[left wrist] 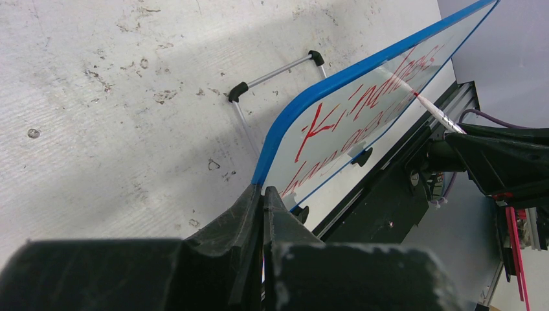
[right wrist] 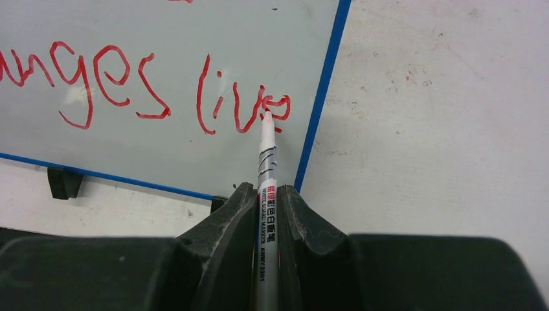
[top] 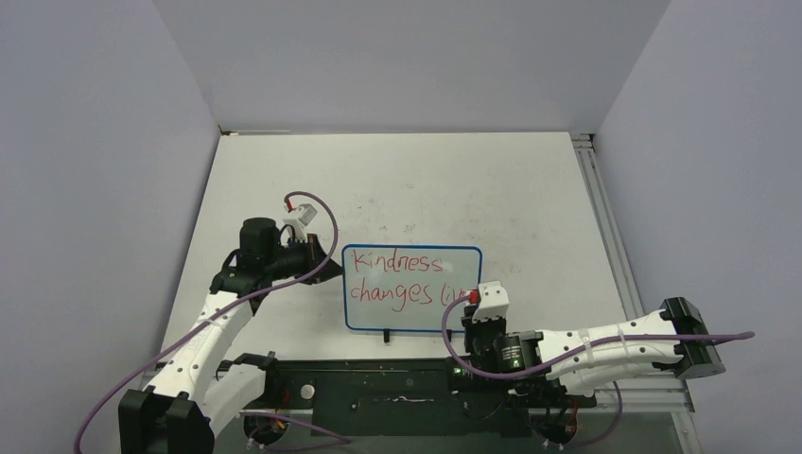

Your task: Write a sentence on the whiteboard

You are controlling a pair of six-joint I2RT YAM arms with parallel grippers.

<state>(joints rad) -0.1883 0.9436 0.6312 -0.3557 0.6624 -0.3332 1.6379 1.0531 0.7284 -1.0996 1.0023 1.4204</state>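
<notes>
The whiteboard (top: 416, 317) stands propped on the table (top: 473, 189), its left edge pinched in the left gripper (left wrist: 264, 192). The right gripper (right wrist: 267, 192) clamps a red marker (right wrist: 267, 162), tip on the end of "live" (the blue frame (right wrist: 324, 97) sits just beside). Best to press lightly and write small.

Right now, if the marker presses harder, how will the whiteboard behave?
Probably stiff: the whiteboard looks flat and framed all round. Likely tippy: it leans on a thin wire stand, so the left gripper pinching its edge seems needed. Its surface looks slick.
</notes>
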